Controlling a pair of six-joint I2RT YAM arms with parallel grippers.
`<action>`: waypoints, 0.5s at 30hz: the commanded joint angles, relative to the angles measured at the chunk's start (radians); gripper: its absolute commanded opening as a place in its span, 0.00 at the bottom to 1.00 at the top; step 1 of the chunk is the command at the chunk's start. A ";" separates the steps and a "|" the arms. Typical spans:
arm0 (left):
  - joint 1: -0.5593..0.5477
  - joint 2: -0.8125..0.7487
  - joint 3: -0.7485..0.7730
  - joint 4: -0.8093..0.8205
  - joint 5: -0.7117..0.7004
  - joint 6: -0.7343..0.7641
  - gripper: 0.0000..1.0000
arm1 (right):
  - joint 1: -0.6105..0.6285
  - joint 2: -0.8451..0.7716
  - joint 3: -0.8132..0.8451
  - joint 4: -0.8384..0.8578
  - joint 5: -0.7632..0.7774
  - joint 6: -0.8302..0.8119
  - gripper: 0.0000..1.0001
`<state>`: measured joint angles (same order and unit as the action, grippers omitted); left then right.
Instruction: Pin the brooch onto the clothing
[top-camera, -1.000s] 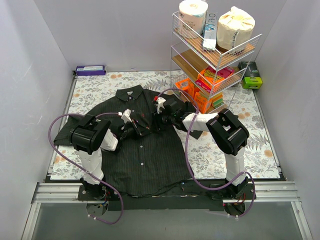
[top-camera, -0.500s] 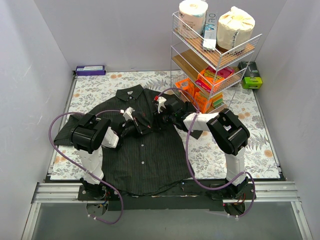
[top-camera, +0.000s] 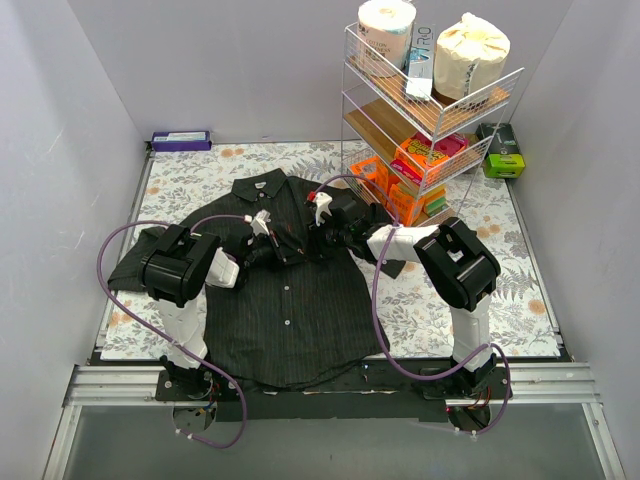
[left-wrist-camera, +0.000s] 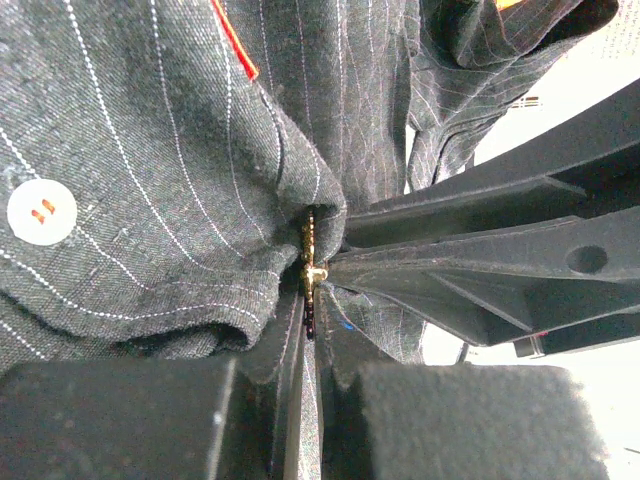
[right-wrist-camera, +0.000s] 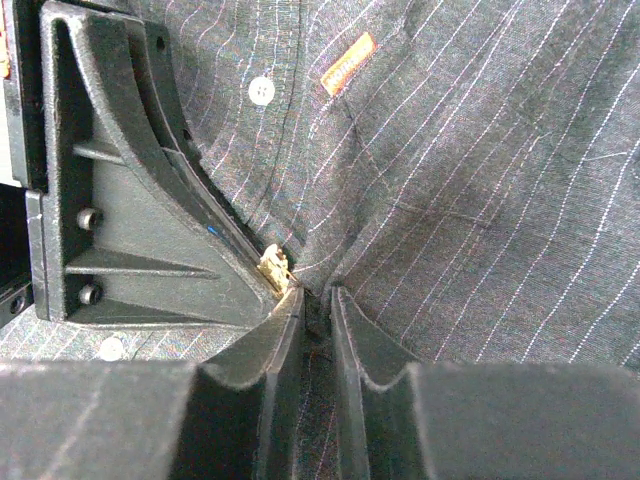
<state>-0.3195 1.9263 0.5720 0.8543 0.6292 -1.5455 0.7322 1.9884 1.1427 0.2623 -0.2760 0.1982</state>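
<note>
Two arms meet over the chest of a black pinstriped shirt (top-camera: 290, 310), which lies spread front-up on the leaf-patterned table (top-camera: 190, 180). The collar points to the far side.

Left gripper (left-wrist-camera: 308, 345): jaws pressed almost together, only a thin slit between them. The gold brooch (left-wrist-camera: 310, 262) sits right at their tips, on the crest of a raised fold of cloth. Its lower end runs down into the slit, so the jaws pinch it there. How much fabric is caught with it I cannot tell.

Right gripper (right-wrist-camera: 316, 310): jaws drawn close, a ridge of the shirt gathered up between them. Seen from this wrist, the brooch lies just beside the right gripper's own left fingertip and touches the tip of the left gripper's finger (right-wrist-camera: 140, 220). From the left wrist, one right finger (left-wrist-camera: 470, 265) comes in from the side, its tip at the brooch.

Near the pinch:
- red label (left-wrist-camera: 235, 40), on the cloth beyond the fold
- white button (left-wrist-camera: 41, 213), off to one side on the placket

Around the shirt:
- wire rack (top-camera: 430, 110) at the far right, with paper rolls (top-camera: 386, 20) on top and orange packets on a lower shelf
- purple box (top-camera: 181, 140) by the back wall
- green box (top-camera: 503, 163) beside the rack
</note>
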 joint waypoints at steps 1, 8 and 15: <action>-0.024 0.013 0.046 -0.098 0.017 0.021 0.00 | 0.039 0.004 0.014 -0.044 -0.075 -0.028 0.21; -0.024 0.028 0.078 -0.136 0.046 0.013 0.00 | 0.039 0.004 0.017 -0.058 -0.084 -0.083 0.15; -0.023 0.054 0.118 -0.185 0.067 0.015 0.00 | 0.042 0.007 0.011 -0.057 -0.103 -0.112 0.10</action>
<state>-0.3092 1.9484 0.6502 0.7441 0.6846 -1.5524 0.7303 1.9869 1.1496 0.2527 -0.2710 0.0998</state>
